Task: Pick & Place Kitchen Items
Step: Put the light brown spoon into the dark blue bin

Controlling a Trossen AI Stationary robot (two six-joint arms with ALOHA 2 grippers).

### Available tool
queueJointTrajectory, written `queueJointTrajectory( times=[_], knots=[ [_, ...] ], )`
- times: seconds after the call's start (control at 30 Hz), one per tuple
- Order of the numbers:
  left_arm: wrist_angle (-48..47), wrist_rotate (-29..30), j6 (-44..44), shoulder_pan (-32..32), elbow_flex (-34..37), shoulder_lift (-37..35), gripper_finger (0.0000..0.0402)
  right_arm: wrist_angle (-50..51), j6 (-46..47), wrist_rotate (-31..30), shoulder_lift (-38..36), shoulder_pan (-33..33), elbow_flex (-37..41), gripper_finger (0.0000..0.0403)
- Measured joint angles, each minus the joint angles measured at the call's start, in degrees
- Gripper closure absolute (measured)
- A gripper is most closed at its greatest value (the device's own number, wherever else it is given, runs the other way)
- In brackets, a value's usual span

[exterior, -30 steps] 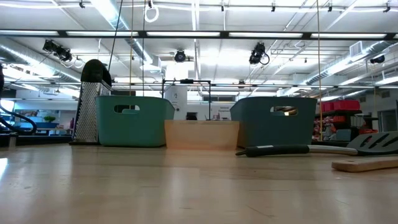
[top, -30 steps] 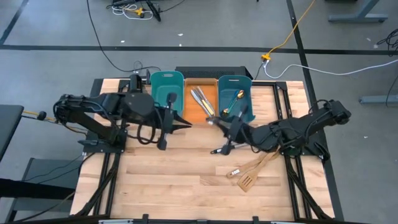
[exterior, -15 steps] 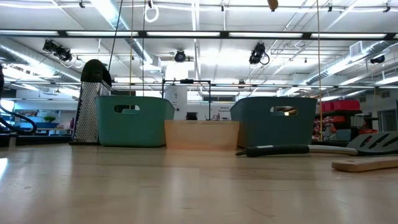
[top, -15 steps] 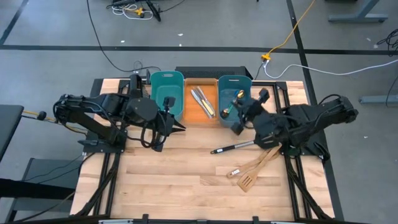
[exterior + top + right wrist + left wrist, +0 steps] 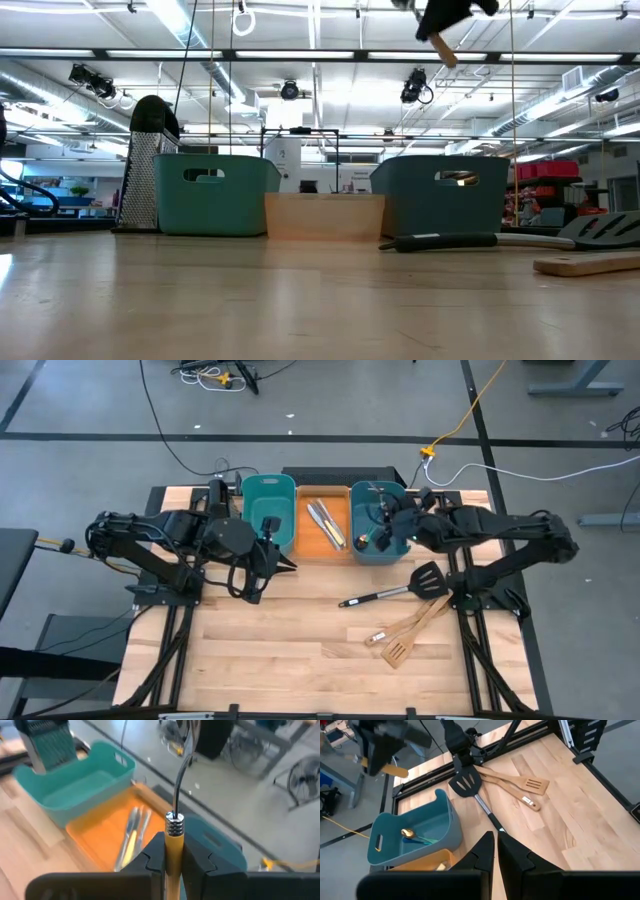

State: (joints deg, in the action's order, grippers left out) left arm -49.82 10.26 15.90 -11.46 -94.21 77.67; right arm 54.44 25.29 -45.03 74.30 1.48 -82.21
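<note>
My right gripper (image 5: 386, 526) hangs over the right teal bin (image 5: 378, 550), shut on a utensil with a yellow handle and a thin metal shaft (image 5: 181, 775); its head is out of view. A gold spoon (image 5: 409, 833) lies in that bin. Silver knives (image 5: 324, 522) lie in the orange bin (image 5: 322, 545). A black slotted spatula (image 5: 400, 588) and two wooden spatulas (image 5: 412, 628) lie flat on the table. My left gripper (image 5: 495, 839) is shut and holds nothing, in front of the left teal bin (image 5: 268, 500). My right gripper pinches the utensil's yellow handle (image 5: 172, 837) between its two fingers, just behind the silver collar (image 5: 172, 823). The handle lies across the fingers and the shaft runs off to one side of them. The handle's free end (image 5: 443, 50) sticks out on the other side. The utensil is lifted clear above the bin.
A box grater (image 5: 150, 170) stands at the far left beside the left teal bin. The three bins stand in a row along the far edge. Bare wood (image 5: 290, 650) covers the table's near half. Black frame rails run along both sides.
My right gripper has carried the yellow-handled utensil from above the table in front of the bins toward the far edge, to above the right teal bin, rolling its wrist on the way. It has come into the top of the low view.
</note>
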Motion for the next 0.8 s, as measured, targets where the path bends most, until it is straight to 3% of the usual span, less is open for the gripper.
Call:
queueJointTrajectory(
  times=[0.2,0.8],
  knots=[
    [-0.28,0.00,-0.28,-0.01,0.00,0.00,0.0372,-0.09,1.79,5.26,-0.28,-7.23,5.61,0.0363],
    [-0.29,0.00,-0.75,0.00,0.00,0.07,0.0372,-18.43,0.08,28.71,-0.42,-26.86,22.79,0.0363]
  ],
)
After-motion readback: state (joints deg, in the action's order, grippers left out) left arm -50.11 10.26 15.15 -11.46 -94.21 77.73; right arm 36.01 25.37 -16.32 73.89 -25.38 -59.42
